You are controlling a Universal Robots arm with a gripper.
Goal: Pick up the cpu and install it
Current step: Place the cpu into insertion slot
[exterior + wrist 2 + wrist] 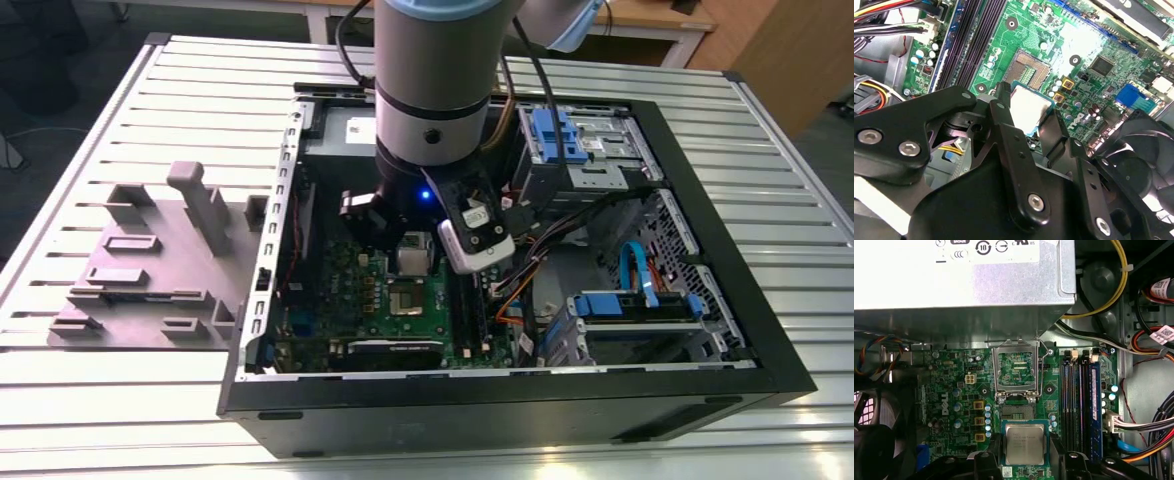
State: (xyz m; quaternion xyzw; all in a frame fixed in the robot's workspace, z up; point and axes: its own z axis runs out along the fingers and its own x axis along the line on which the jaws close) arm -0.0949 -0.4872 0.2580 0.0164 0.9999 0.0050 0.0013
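- The cpu (1025, 444), a small flat square chip with a silvery metal top and a thin pale edge, sits between the black jaws, which pinch it by two opposite edges.
- Its metal top faces the camera in both wrist views (1030, 106), and the jaws flank it on either side without covering the top.
- In the exterior view the cpu (416, 246) hangs under the wrist, above the board and not seated.
- The dark square socket (1029, 70) lies just beside the held chip, with its pin field bare.
- The socket's thin metal frame (1017, 371) is swung open.
- The green motherboard (954, 390) carries the socket, with long black and blue memory slots (1080, 405) running alongside it.
- A large grey metal box with a white label (954, 285) stands past the open frame, and a black round fan (874, 440) sits off to one side of the board.
- The board lies inside an open black computer case (534, 405), into which the grey robot arm (430, 80) reaches from above.
- The case rests on a slatted pale metal surface (134, 400), with a grey moulded fixture block (147, 270) beside it at the exterior view's left.
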